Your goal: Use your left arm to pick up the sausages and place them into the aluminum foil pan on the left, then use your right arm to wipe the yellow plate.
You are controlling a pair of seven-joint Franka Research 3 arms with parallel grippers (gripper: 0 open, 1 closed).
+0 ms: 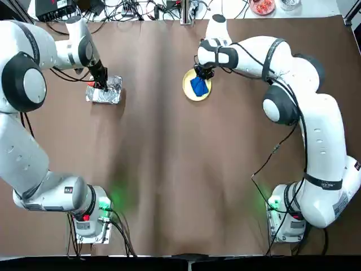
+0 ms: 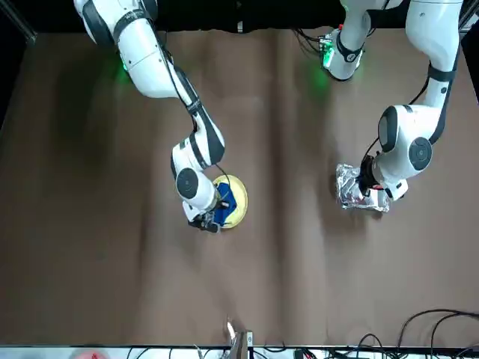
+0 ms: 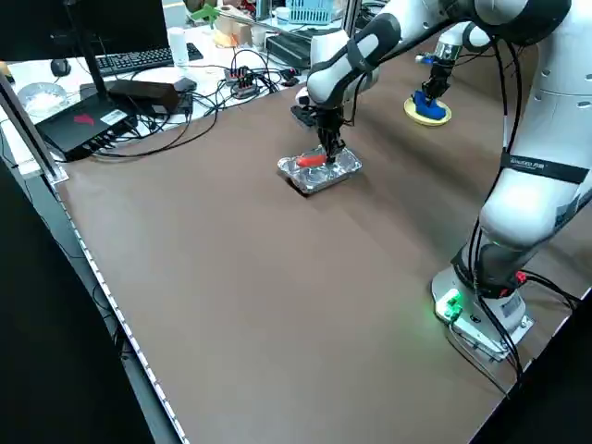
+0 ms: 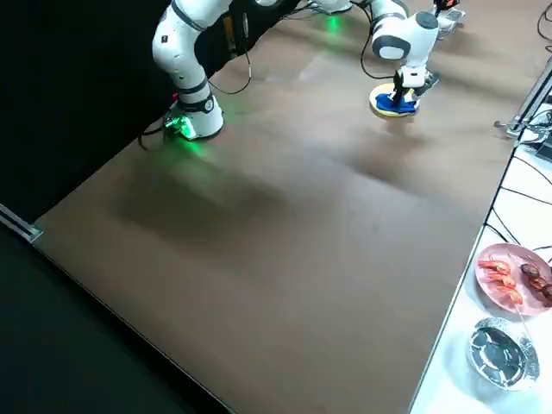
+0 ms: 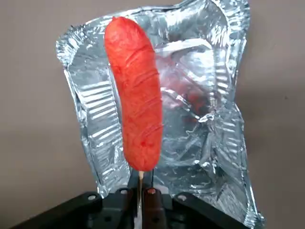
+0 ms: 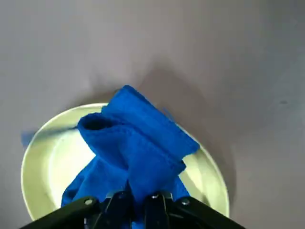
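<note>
The sausages (image 5: 134, 95), one red-orange piece on a thin stick, lie over the crinkled aluminum foil pan (image 5: 205, 119). My left gripper (image 5: 139, 195) is shut on the stick. From overhead, the left gripper (image 1: 102, 84) stands over the pan (image 1: 110, 95) at the table's far left. The sausage (image 3: 310, 160) also shows inside the pan in the left side view. At the far centre, my right gripper (image 1: 202, 72) is shut on a blue cloth (image 1: 199, 86) that rests on the yellow plate (image 1: 189, 90). The cloth (image 6: 138, 143) is bunched on the plate (image 6: 52, 157).
Beyond the table's far edge are cables, a black box (image 3: 92, 120), a pink plate of food (image 4: 513, 274) and a glass bowl (image 4: 500, 349). The arm bases (image 1: 90, 217) (image 1: 287, 217) stand at the near corners. Brown tabletop stretches between pan and plate.
</note>
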